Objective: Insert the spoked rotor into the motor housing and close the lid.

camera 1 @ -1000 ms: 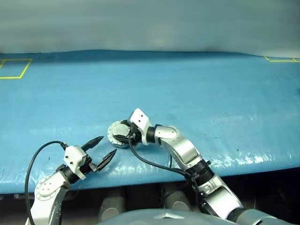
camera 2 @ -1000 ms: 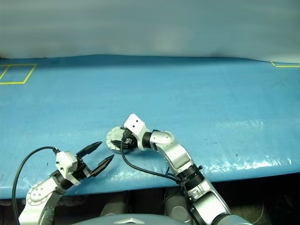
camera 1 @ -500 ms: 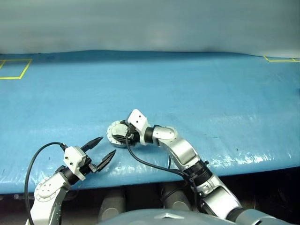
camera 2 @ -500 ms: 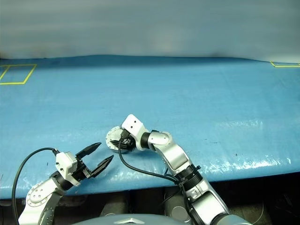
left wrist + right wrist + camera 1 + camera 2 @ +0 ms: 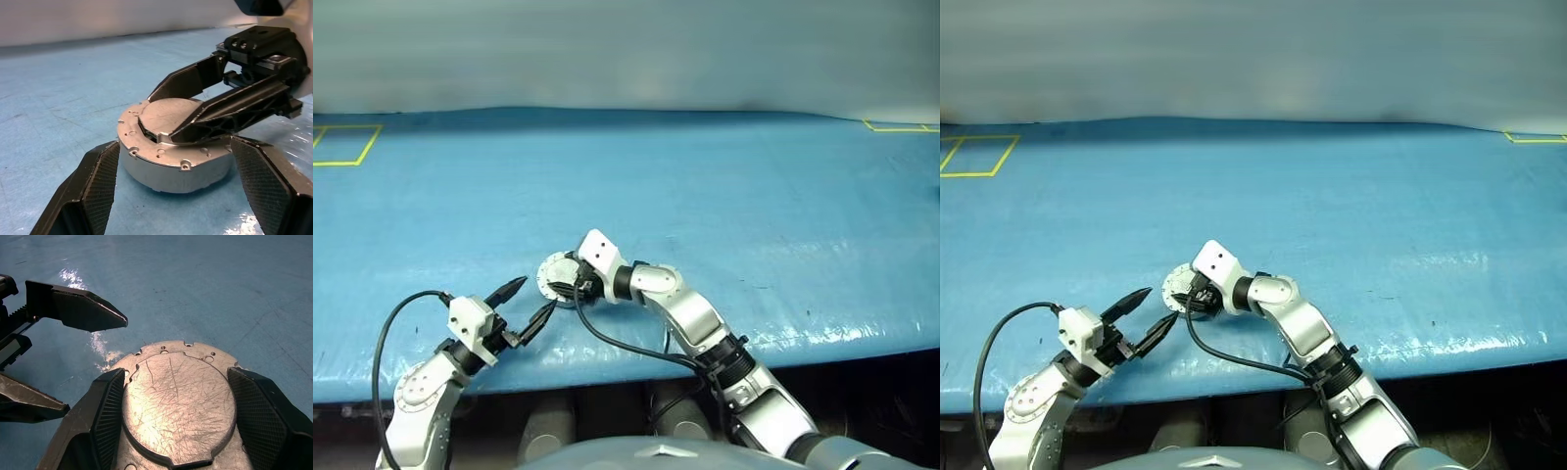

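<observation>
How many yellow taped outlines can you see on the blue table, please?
2: one yellow outline at the table's far left corner, another yellow outline at the far right corner, both cut off by the picture's edge. Others may lie beyond the frame.

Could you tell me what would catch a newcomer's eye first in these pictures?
Most striking is the round grey motor housing with its scratched lid not fully shut on top, sitting near the front edge of the blue table. The right pincer straddles the lid from above, a black finger on each side. The left pincer stands open just beside the housing, pointing at it.
</observation>
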Controlling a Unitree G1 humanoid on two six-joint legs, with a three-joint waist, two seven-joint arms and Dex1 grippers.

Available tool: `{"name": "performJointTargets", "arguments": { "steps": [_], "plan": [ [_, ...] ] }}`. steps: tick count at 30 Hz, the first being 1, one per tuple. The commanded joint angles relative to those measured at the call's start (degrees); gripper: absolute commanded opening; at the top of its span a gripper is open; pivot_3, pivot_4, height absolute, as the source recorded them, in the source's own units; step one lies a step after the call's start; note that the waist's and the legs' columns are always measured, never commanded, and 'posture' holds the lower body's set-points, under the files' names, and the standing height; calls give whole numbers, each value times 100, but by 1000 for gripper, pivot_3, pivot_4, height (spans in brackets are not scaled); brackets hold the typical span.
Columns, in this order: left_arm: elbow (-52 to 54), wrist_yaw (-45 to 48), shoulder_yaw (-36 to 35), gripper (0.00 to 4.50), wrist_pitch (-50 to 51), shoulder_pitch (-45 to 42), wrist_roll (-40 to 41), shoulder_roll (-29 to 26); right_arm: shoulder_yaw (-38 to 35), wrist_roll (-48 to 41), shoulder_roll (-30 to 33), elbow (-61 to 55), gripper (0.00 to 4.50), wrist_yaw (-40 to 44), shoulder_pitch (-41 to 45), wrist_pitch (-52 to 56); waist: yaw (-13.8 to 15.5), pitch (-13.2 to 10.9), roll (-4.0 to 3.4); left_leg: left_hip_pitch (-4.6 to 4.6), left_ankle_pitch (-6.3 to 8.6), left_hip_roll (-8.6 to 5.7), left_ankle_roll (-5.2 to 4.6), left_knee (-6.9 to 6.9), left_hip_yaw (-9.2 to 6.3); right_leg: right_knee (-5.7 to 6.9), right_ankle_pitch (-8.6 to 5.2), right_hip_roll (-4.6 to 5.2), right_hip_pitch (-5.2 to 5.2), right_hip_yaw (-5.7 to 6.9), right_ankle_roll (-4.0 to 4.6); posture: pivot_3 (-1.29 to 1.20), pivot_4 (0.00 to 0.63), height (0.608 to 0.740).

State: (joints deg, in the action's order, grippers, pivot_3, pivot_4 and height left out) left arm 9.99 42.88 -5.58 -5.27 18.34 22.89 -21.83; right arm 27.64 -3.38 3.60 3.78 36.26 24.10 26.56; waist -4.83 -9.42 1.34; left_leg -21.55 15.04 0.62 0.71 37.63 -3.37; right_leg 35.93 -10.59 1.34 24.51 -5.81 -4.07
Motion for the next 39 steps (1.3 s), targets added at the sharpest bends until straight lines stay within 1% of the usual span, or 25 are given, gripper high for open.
{"name": "performJointTargets", "arguments": {
  "steps": [1,9,10,13,17,20,25,27,29,30,34,39],
  "plan": [
    [-82,-36,84,2924,163,-217,-33,-1,-24,148,87,191,2997,-122,-45,152,2,2,0,0,0,0,0,0,0,0,0,0,0,0,0,0,150,740],
    [-285,-8,126,245,77,-374,-246,-42,-55,131,125,126,2997,-185,-77,173,23,6,-5,-1,0,-2,0,2,-1,0,0,1,-1,0,0,0,150,740],
    [-298,-10,125,21,70,-385,-278,-54,-55,127,129,120,2997,-190,-77,175,26,7,-4,-1,0,-2,0,3,-1,0,0,1,-1,0,0,0,150,740],
    [-317,-288,103,21,80,-411,-535,-52,-50,118,131,90,2997,-195,-82,184,32,8,-4,-1,0,-2,0,3,-1,-1,0,1,-2,0,0,0,150,740],
    [-263,-534,275,21,483,-381,-999,-278,-62,91,119,64,2997,-194,-85,195,38,14,-8,-1,0,-3,0,3,-2,-1,1,2,-2,0,-1,0,150,740],
    [-206,-543,348,21,593,-351,-1029,-333,-88,36,112,38,2997,-173,-91,219,40,26,-22,0,0,-4,0,3,-2,-2,0,3,-4,0,-1,0,150,740],
    [-146,-552,410,21,545,-318,-1012,-326,-153,-157,136,-107,2997,31,-125,187,53,30,-20,0,0,-4,0,2,-3,-2,0,4,-3,1,-1,0,150,740],
    [-152,-523,425,0,506,-318,-983,-320,-155,-182,162,-177,3751,66,-130,193,61,31,-20,-1,0,-5,0,2,-3,-3,0,5,-3,1,-1,0,150,740],
    [-156,-528,442,0,493,-311,-985,-312,-266,-271,149,-400,4364,34,-141,172,68,31,-19,-1,0,-5,1,-1,-2,-7,0,6,-3,1,-1,0,150,740],
    [-154,-519,455,0,495,-308,-979,-311,-335,-379,167,-584,4465,92,-150,197,70,30,-20,-2,0,-5,1,-2,-2,-7,0,6,-2,1,-1,0,150,740],
    [-154,-496,488,0,495,-287,-965,-308,-816,-994,83,-1248,4465,135,-249,551,86,24,-25,-6,0,-5,1,-2,-3,-7,0,5,1,2,-1,0,150,740],
    [-173,-472,541,0,428,-252,-958,-278,-1821,-1986,-73,-1705,4465,-228,-486,1626,98,24,-24,-9,0,-5,1,-3,-5,-8,0,6,3,2,-1,0,150,740]
  ]
}}
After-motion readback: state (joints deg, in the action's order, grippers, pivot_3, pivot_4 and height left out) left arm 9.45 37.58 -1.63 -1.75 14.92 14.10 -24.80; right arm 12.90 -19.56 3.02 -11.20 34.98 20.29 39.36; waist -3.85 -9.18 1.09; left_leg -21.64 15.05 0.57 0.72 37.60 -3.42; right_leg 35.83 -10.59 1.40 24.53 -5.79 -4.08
